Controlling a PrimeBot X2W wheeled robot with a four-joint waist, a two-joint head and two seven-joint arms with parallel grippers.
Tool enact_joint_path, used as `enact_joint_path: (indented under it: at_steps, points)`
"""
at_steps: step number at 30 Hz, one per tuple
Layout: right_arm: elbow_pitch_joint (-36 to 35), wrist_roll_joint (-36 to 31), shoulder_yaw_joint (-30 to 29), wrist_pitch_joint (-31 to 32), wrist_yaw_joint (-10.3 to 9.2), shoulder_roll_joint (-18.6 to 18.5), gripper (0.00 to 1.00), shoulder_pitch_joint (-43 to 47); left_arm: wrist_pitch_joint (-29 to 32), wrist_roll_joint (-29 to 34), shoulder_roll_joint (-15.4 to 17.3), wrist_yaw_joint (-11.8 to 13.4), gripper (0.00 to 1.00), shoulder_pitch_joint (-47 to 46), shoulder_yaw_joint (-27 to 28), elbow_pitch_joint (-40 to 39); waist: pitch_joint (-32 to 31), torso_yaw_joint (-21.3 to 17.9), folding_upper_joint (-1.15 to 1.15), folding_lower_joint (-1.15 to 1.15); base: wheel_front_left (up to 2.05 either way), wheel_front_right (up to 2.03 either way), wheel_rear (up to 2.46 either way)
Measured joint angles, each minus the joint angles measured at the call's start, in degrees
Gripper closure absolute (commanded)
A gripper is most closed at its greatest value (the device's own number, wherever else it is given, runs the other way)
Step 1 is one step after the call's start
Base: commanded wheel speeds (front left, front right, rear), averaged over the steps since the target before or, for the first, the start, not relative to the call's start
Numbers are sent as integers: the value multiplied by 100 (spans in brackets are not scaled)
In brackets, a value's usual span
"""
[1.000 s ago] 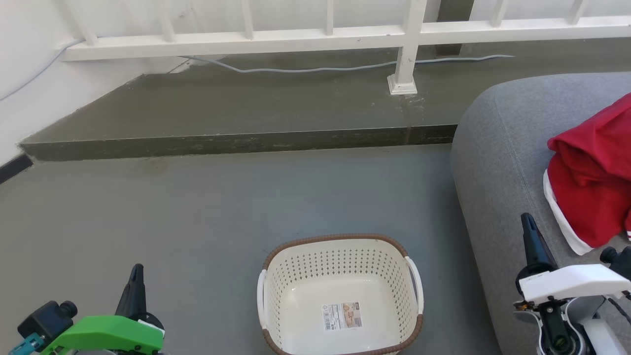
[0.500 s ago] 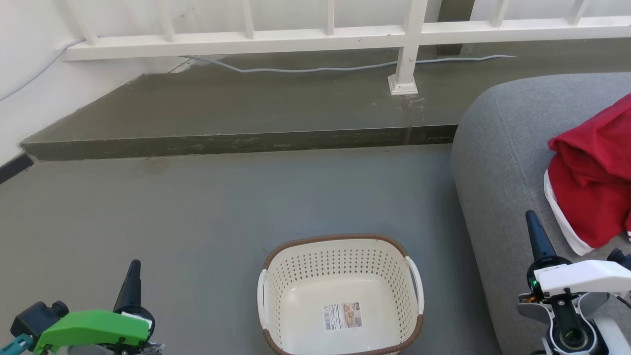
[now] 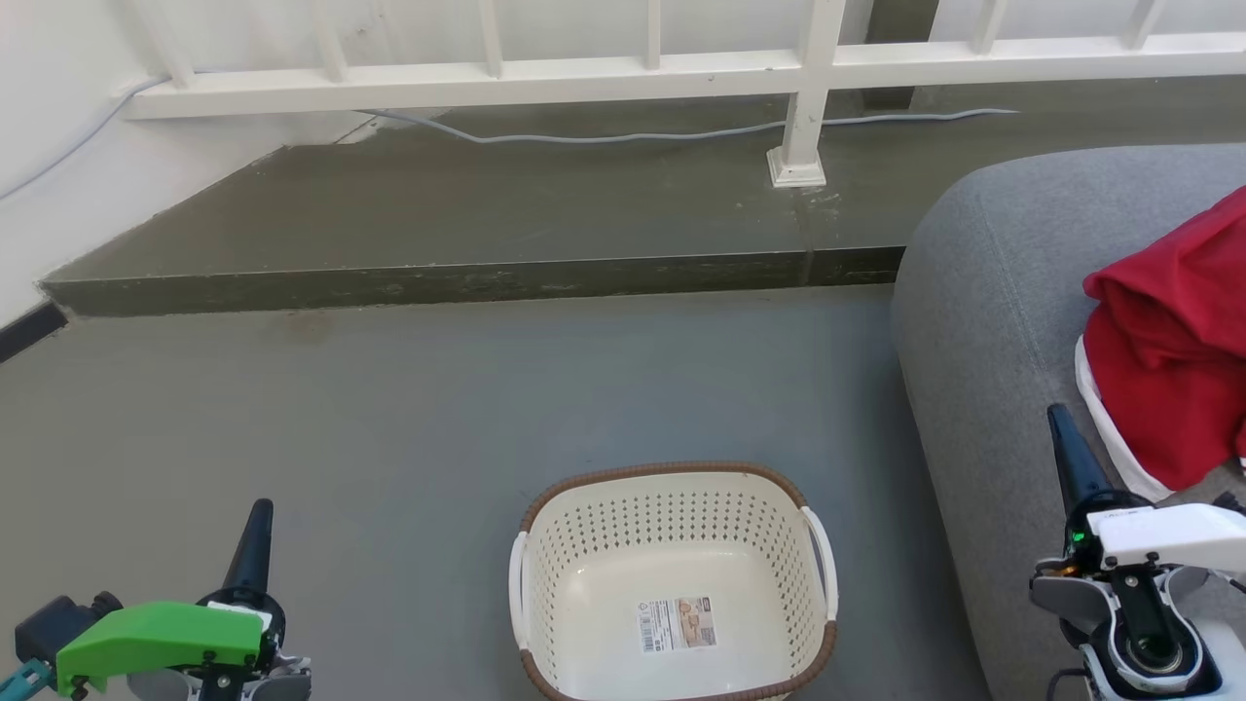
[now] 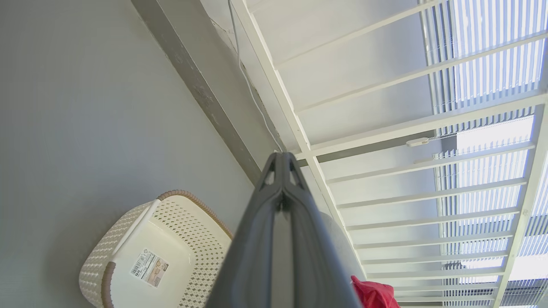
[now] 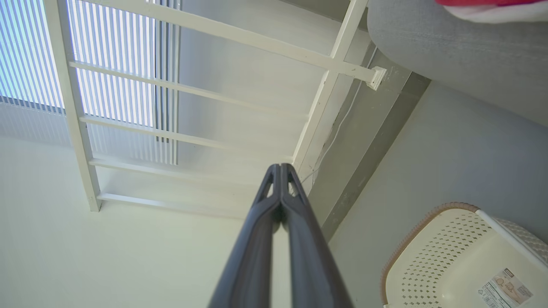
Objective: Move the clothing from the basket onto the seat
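Grey seat (image 3: 983,321) bears clothing (image 3: 1168,370) near, not touching, right tool (image 3: 1059,421).

Markings check: one label found, no wording legible.

A single printed label (image 3: 676,624) lies flat on the inside floor of the basket (image 3: 672,516), which sits at 6 o'clock in the head view. The label's 9 o'clock half is white, with a block of fine dark lines like a barcode and rows of very small print. Its 3 o'clock half carries a brownish picture. In the right wrist view a small triangular sign shows at one corner of the label. No word, brand name or number on it can be read at this size.
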Motion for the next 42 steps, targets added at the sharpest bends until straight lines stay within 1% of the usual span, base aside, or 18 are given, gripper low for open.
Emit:
enact_joint_path:
  at_steps: [21,42]
  points:
    - [318,1691,-241,301,261,1,100,-264,335,-1567,-73,-303,100,-263,214,313,0,11,0,0,0,0,0]
    - [408,1714,-258,338,298,2,100,-287,350,-1599,-78,-327,100,-317,226,376,-4,11,0,0,0,0,0]
